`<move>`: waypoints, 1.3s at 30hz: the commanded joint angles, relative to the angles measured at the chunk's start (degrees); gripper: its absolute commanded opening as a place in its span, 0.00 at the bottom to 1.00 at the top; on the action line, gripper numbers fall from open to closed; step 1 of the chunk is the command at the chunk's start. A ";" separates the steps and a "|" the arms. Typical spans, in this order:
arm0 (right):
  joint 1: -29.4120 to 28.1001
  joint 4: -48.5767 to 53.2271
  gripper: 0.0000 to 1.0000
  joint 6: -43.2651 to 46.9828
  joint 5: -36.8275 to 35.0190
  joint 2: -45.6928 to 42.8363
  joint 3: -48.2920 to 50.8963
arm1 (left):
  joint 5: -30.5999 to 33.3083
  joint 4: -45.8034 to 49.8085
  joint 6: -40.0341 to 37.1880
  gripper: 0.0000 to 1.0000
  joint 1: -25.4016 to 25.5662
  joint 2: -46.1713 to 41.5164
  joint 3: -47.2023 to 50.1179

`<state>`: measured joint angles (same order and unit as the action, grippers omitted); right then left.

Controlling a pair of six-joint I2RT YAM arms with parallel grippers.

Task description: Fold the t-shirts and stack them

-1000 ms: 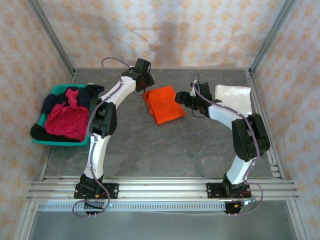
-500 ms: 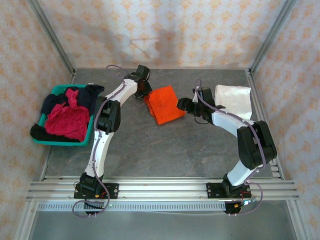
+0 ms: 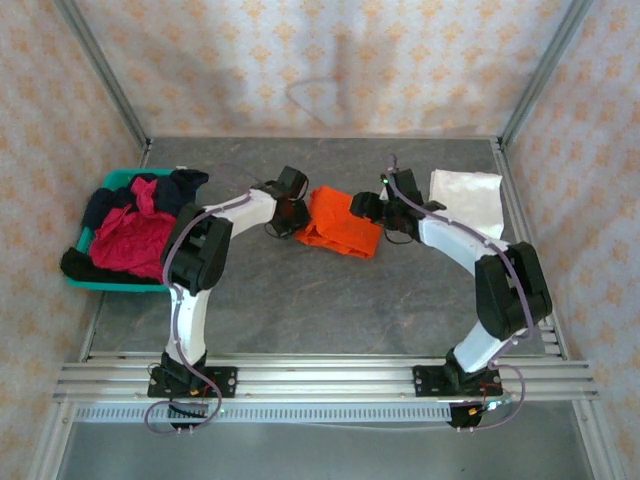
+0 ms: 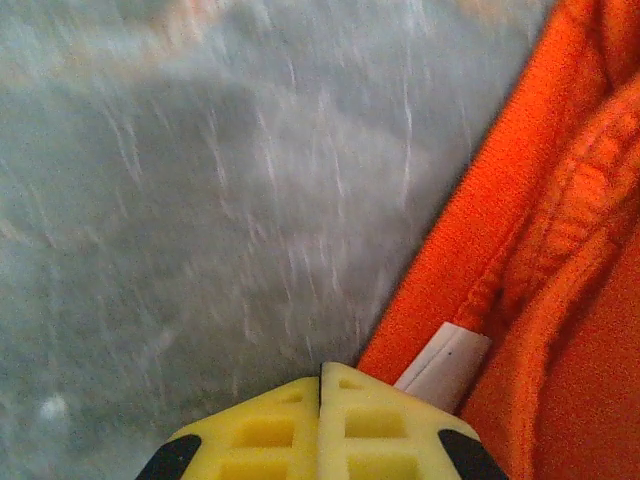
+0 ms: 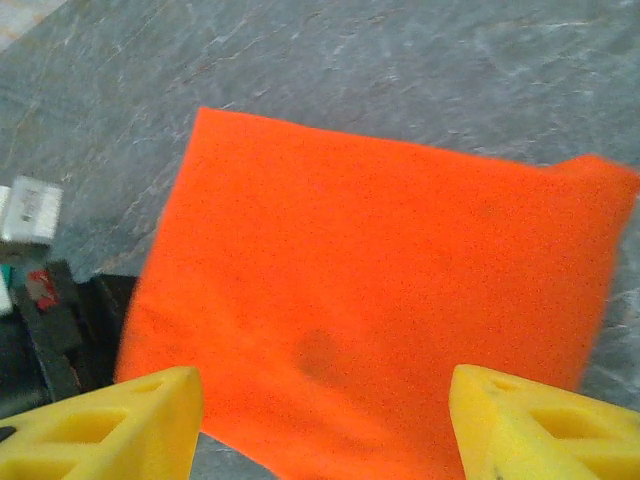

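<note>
Two claws meet at the orange t-shirt [image 3: 342, 228] lying in the middle of the desk [image 3: 330, 300]. My left claw [image 4: 320, 390] is pressed shut at its edge, while my right claw [image 5: 322, 390] hangs spread wide above it.

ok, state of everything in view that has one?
orange t-shirt: folded, rumpled
white t-shirt: folded, lying flat
crimson t-shirt: unfolded, heaped in basket
dark t-shirts: unfolded, spilling over the basket rim
left hand: shut at the orange t-shirt's edge, grip unclear
right hand: open, over the orange t-shirt
</note>
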<state>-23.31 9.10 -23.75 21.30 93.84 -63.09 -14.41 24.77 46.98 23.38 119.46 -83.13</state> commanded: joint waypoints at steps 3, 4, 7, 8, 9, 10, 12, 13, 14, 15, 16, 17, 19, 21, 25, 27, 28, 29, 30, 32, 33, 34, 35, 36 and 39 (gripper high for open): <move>-3.29 3.13 0.65 1.18 -3.09 4.23 -4.32 | 1.30 -4.63 2.64 0.01 0.21 -3.00 3.77; -3.41 3.41 0.65 1.24 -3.17 4.85 -4.73 | 1.70 -4.88 2.58 0.02 -0.14 -3.01 3.69; -3.10 5.44 0.63 2.59 -6.38 5.29 -5.00 | 1.48 -3.63 1.47 0.02 -0.75 -1.04 0.55; -2.71 6.66 0.63 2.78 -7.54 5.36 -5.11 | 1.50 -2.94 1.24 0.01 -0.79 -0.02 -0.92; -1.91 7.56 0.61 2.69 -8.57 5.10 -4.64 | 1.32 -2.44 0.89 0.00 -0.79 1.37 -2.56; -0.70 7.43 0.60 2.29 -8.66 4.60 -3.53 | 0.94 -2.13 0.75 0.00 -0.79 2.91 -4.31; 1.92 5.88 0.59 1.42 -7.96 3.59 -0.83 | 0.28 -0.66 0.29 0.00 -0.75 6.25 -8.49; 3.59 5.18 0.58 1.16 -7.56 3.30 0.35 | 0.26 0.30 0.06 0.00 -0.71 8.05 -10.98; 4.84 4.88 0.56 1.20 -7.09 3.47 0.99 | 0.18 0.99 -0.18 0.00 -0.70 9.65 -12.91; 6.07 5.37 0.53 1.41 -5.85 4.18 0.98 | 0.10 2.11 -0.37 0.00 -0.71 11.42 -15.40; 7.14 6.64 0.49 1.62 -4.38 5.30 0.42 | -0.08 3.19 -0.64 0.00 -0.70 13.28 -17.81; 7.54 7.41 0.46 1.95 -3.45 6.12 0.10 | -0.22 4.02 -0.79 0.00 -0.70 14.76 -19.85; 7.51 7.29 0.38 1.98 -1.38 6.97 0.65 | -0.68 6.12 -1.08 0.00 -0.70 17.44 -24.07; 7.40 5.26 0.33 1.07 1.07 6.53 2.47 | -0.66 6.82 -1.43 0.00 -0.68 17.67 -25.58; 6.24 3.65 0.26 0.58 3.84 5.89 4.50 | 1.98 5.77 -2.53 0.06 -0.84 13.20 -22.98; 6.00 3.28 0.26 0.19 3.64 4.96 5.51 | 4.62 5.85 -3.56 0.21 -1.20 9.74 -20.81; 6.01 2.77 0.26 -0.14 3.23 4.19 6.19 | 6.01 5.65 -4.17 0.28 -1.47 7.95 -19.50; 6.00 2.31 0.26 -0.38 2.62 3.18 6.93 | 7.92 5.47 -5.03 0.35 -1.71 5.93 -17.97; 6.02 2.38 0.26 -0.42 2.07 2.36 7.25 | 9.52 5.22 -6.11 0.43 -1.96 3.48 -16.39; 6.11 2.83 0.26 -0.41 1.72 1.36 7.41 | 11.63 5.37 -8.22 0.55 -2.27 -0.31 -14.27; 6.22 3.10 0.27 -0.34 1.78 1.03 7.37 | 12.23 5.81 -9.60 0.61 -2.24 -2.00 -13.61; 6.18 3.07 0.28 -0.36 1.88 0.83 7.37 | 12.24 6.26 -10.77 0.65 -2.20 -3.25 -13.19; 6.20 3.03 0.29 -0.49 1.85 0.60 7.37 | 11.80 6.58 -12.00 0.73 -2.09 -4.50 -12.69; 6.22 2.93 0.30 -0.55 2.03 0.52 7.37 | 10.88 6.84 -13.08 0.80 -1.94 -5.58 -12.21; 6.19 2.45 0.34 -0.88 2.34 0.26 7.28 | 5.85 6.84 -15.82 0.89 -1.17 -7.35 -10.81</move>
<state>-17.30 12.40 -24.01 23.83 95.57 -56.07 -6.42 29.78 36.21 21.28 113.78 -95.81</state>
